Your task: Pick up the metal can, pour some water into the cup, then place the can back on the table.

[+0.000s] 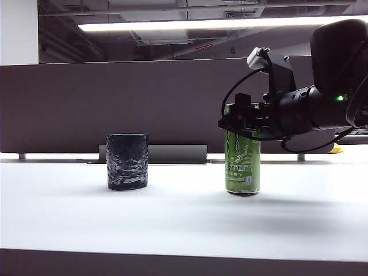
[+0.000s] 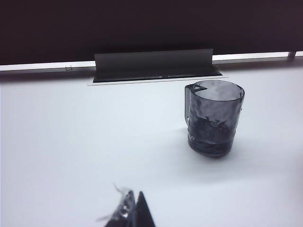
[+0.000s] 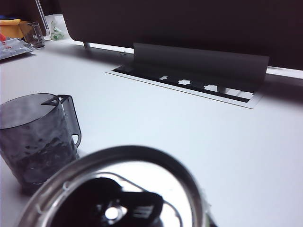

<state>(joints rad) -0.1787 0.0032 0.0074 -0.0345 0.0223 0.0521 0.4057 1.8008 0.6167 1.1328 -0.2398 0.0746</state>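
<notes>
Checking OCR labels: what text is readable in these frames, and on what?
"STER" on the metal can, the word's start hidden by the can's curve.
"ERGY" beneath it, partly readable.
Small print at the can's base: too blurred.
Packets on the far table: too blurred.
Cup: none.

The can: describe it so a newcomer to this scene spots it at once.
On the white table, in front of the dark partition, two things stand apart. The can is the right one, with the right gripper at its top. It is tall, slim and bright green; the cup is short and dark.
</notes>
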